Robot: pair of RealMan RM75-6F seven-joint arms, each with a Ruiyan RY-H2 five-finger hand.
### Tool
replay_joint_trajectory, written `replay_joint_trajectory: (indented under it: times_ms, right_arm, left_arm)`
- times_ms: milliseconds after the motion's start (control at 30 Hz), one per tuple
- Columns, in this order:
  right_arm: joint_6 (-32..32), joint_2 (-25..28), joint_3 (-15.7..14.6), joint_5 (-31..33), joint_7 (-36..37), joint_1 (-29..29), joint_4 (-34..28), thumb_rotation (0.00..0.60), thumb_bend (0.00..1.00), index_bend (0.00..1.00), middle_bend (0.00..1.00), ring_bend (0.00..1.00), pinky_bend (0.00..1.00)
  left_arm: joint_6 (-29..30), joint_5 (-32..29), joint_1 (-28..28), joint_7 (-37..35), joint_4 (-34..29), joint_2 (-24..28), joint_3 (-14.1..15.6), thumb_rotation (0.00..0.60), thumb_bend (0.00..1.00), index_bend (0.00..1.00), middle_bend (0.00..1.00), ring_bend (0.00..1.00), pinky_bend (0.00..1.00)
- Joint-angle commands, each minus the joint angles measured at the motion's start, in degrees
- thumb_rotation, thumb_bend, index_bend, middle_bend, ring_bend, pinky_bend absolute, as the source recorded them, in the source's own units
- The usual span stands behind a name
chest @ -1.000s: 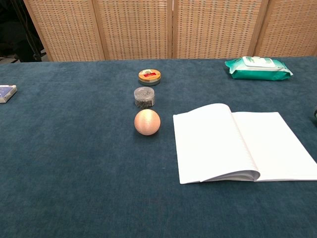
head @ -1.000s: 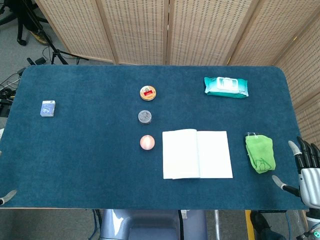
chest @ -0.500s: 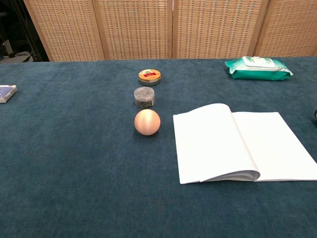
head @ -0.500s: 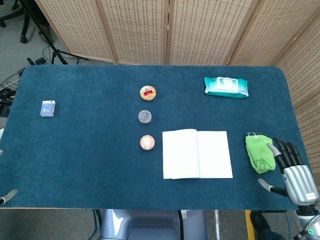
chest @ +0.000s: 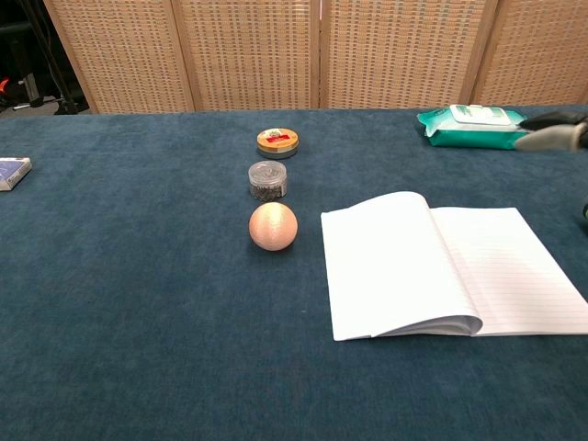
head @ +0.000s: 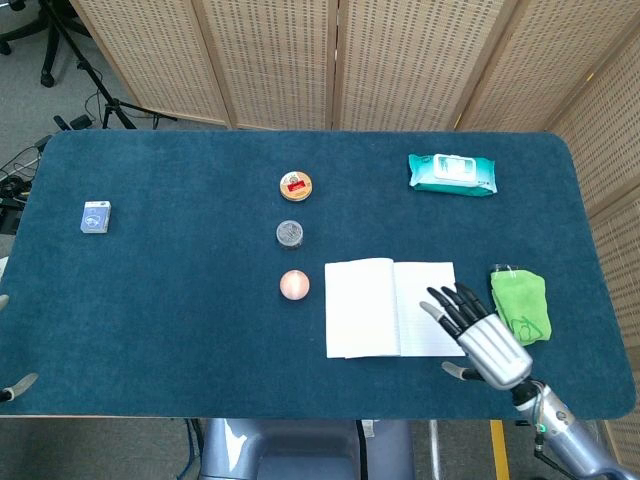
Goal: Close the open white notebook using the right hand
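The white notebook (head: pixel 385 307) (chest: pixel 441 266) lies open and flat on the blue table, a little right of centre. My right hand (head: pixel 480 335) hovers over the notebook's near right corner with its fingers spread and nothing held. In the chest view only a fingertip of the right hand (chest: pixel 551 133) shows at the right edge, above the table. Of my left hand (head: pixel 14 388), just a tip appears at the table's near left edge, too little to judge.
A pink ball (head: pixel 294 285), a small grey jar (head: pixel 290 233) and a round tin (head: pixel 295 185) line up left of the notebook. A green cloth (head: pixel 520 305) lies right of it. A wipes pack (head: pixel 451 173) sits at the back right, a blue box (head: pixel 95 216) far left.
My right hand has moved left from the table's right edge, past the green cloth, to above the notebook's right page. The notebook has not moved.
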Motion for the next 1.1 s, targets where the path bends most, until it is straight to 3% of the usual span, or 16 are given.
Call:
replay_joint_trajectory:
  times_ms: [33, 300, 500, 833, 1100]
  right_arm:
    - [-9.92, -5.2, 0.73, 1.75, -10.95, 4.87, -2.1, 0.6, 0.0, 0.0, 0.0, 0.0, 0.0]
    - [-18.31, -10.87, 3.09, 8.34, -25.75, 8.33, -5.29, 0.6, 0.0, 0.0, 0.0, 0.0, 0.0]
    - [-21.62, -13.84, 4.01, 13.3, -31.45, 10.01, -7.38, 0.6, 0.02, 0.0, 0.0, 0.0, 0.0]
    - [-22.17, -18.34, 4.73, 18.73, -41.49, 11.8, -4.77, 0.6, 0.03, 0.0, 0.0, 0.0, 0.0]
    - [-20.33, -19.55, 3.43, 18.91, -42.95, 12.19, -2.33, 0.6, 0.03, 0.0, 0.0, 0.0, 0.0]
  left_arm:
    - [-0.23, -0.2, -0.08, -0.1, -0.03, 0.04, -0.09, 0.6, 0.0, 0.0, 0.0, 0.0, 0.0]
    - [-0.93, -0.47, -0.33, 0.73, -0.53, 0.04, -0.17, 0.6, 0.0, 0.0, 0.0, 0.0, 0.0]
    - [-1.94, -1.27, -0.72, 0.26, -0.6, 0.26, -0.43, 0.6, 0.0, 0.0, 0.0, 0.0, 0.0]
    - [-2.15, -1.42, -0.76, -1.22, -0.41, 0.73, -0.5, 0.6, 0.0, 0.0, 0.0, 0.0, 0.0]
    - [-2.08, -1.02, -0.74, -1.79, -0.18, 0.87, -0.36, 0.6, 0.0, 0.0, 0.0, 0.0, 0.0]
